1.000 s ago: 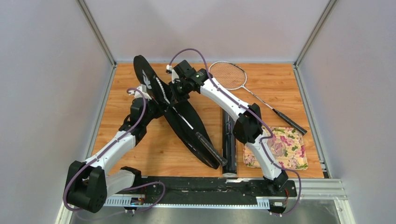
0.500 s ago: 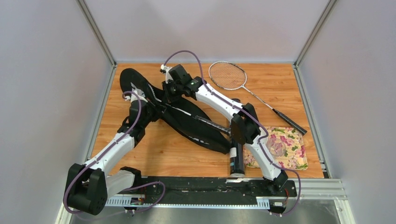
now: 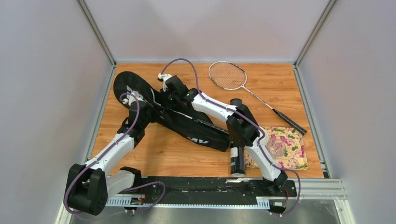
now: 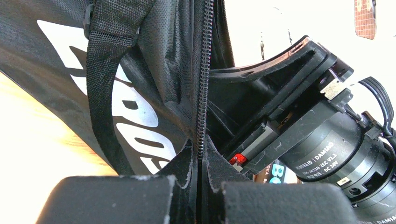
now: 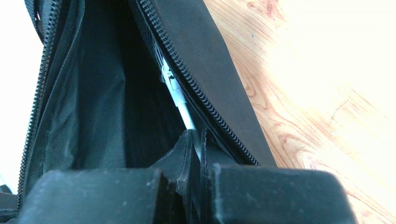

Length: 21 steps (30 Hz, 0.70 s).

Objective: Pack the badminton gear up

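Nearest me, 1 dark tube (image 3: 237,161) lies beside 1 tray (image 3: 299,161). Mid-table, L gripper (image 4: 198,161) is clamped on the racket bag (image 3: 205,135) at its mouth and R gripper on the racket shaft. 1 racket shaft (image 5: 180,102) shows inside. I'd say stowing is half done. Next: let go, then fetch the 2nd racket (image 3: 228,74) on the far side. Shuttlecocks: 0 seen.

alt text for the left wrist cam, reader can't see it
The left gripper pinches the zipper edge of the black racket bag, whose white lettering and webbing strap fill the left side. The right arm's black wrist motor crowds the right, with wooden table at lower left.
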### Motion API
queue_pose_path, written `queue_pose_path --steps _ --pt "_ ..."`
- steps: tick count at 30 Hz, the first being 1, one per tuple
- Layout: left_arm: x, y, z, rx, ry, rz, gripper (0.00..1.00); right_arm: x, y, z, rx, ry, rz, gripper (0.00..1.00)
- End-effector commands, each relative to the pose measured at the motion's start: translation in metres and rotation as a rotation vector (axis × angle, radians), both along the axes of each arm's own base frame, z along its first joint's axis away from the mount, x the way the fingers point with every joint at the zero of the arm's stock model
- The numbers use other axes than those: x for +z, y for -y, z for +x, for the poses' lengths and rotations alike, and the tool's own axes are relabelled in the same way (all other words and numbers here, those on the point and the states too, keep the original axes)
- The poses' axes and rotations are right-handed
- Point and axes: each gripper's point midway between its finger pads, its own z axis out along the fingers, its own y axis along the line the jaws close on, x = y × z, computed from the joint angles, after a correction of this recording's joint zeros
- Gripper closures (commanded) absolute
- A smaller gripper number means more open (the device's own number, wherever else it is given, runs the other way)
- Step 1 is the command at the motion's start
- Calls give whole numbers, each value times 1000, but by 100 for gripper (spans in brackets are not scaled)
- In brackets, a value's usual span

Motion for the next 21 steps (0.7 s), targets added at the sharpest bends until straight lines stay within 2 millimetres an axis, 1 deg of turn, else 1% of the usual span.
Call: queue_pose_path --steps 1,3,4,5,6,7,8,9,10,12,13,14,16,17,18,19,20,21 --pt "42 50 -19 -232 86 -143 100 43 -12 39 -160 163 103 100" --pt "36 47 -20 -232 71 -107 100 61 -11 32 -136 173 110 100" --pt "35 45 -19 -227 69 -89 100 79 -9 29 -129 194 115 100" --pt "33 43 -20 -228 65 -74 100 89 -6 30 -133 203 118 100" --pt "31 42 -20 -234 69 -52 100 91 -4 26 -112 192 100 100" --pt "29 41 -21 -231 74 -41 100 109 -10 24 -79 205 123 100" --pt "26 40 -21 -233 75 -35 100 112 -12 20 -60 193 120 100" --pt "25 40 -21 -239 87 -25 100 108 -11 12 -38 160 95 100" --pt "23 37 -20 -228 82 -18 100 121 -12 10 -35 172 108 100" --pt "21 36 -20 -220 83 -17 100 128 -15 2 -26 172 120 100" --pt "21 36 -20 -224 86 -19 100 133 -14 3 -35 173 128 100" --pt "22 37 -20 -231 92 -21 100 131 -11 3 -39 173 109 100" --pt "21 36 -20 -240 106 8 100 130 -12 1 -7 178 106 100" --pt "18 34 -20 -234 99 12 100 123 -14 -7 63 143 121 100" --pt "13 30 -21 -223 87 11 100 119 -12 -11 96 112 126 100" --pt "13 28 -21 -219 87 8 100 114 -9 -15 126 82 122 89" --pt "12 26 -22 -212 88 6 100 106 5 -24 194 36 91 84" --pt "10 23 -22 -205 82 5 100 100 16 -31 224 15 55 81"
